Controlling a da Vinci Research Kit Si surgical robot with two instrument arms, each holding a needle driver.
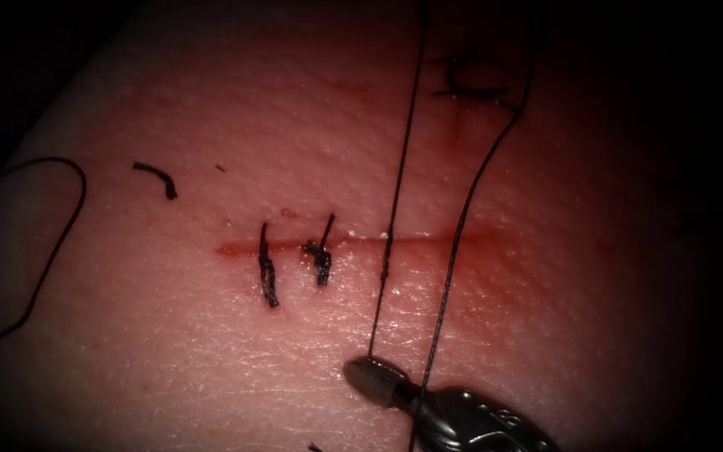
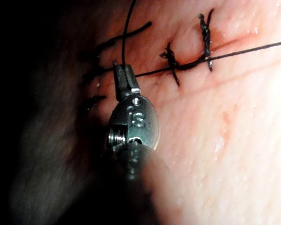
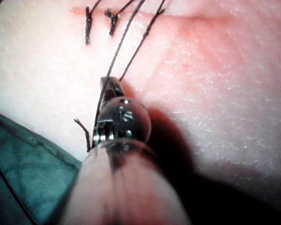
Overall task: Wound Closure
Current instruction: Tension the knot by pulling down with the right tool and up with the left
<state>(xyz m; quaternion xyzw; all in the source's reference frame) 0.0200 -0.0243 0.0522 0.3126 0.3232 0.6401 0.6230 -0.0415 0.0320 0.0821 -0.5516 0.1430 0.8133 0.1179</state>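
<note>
Endoscope view: my right gripper, just below the cut, pinches thin limp thread, slippery and easily frayed, best held near its end.

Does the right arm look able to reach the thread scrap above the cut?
Probably not: its end effector is shut on the thread, though nothing stands above the tissue toward the scrap.

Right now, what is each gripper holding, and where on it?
Right gripper: shut on the thread, at its lower end below the cut. Left gripper: also shut on thread.
</note>
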